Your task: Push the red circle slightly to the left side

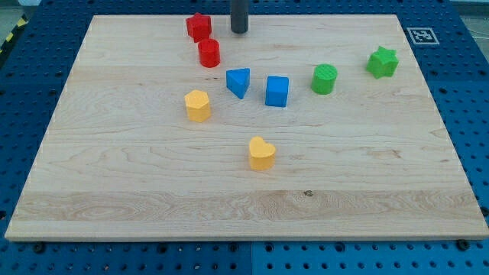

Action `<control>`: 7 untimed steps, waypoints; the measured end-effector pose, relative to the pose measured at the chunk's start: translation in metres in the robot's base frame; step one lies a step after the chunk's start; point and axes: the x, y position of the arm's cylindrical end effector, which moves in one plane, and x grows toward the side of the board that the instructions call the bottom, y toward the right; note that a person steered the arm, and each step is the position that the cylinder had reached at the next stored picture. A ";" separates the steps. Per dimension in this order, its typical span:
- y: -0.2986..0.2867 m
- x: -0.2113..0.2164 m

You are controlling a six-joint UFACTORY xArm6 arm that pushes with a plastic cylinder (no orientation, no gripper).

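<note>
The red circle [209, 53] stands on the wooden board near the view's top, just below the red star [199, 27]. My tip [239, 30] is a dark rod at the view's top. It is to the right of the red star and up and to the right of the red circle, apart from both.
A blue triangle [238, 82] and a blue cube [276, 91] sit mid-board. A green circle [324, 79] and a green star [382, 62] are to the right. A yellow hexagon [198, 105] and a yellow heart [261, 153] lie lower down. The board's top edge is close behind my tip.
</note>
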 end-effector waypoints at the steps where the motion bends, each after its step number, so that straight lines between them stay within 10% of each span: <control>1: -0.002 0.009; 7: -0.004 0.057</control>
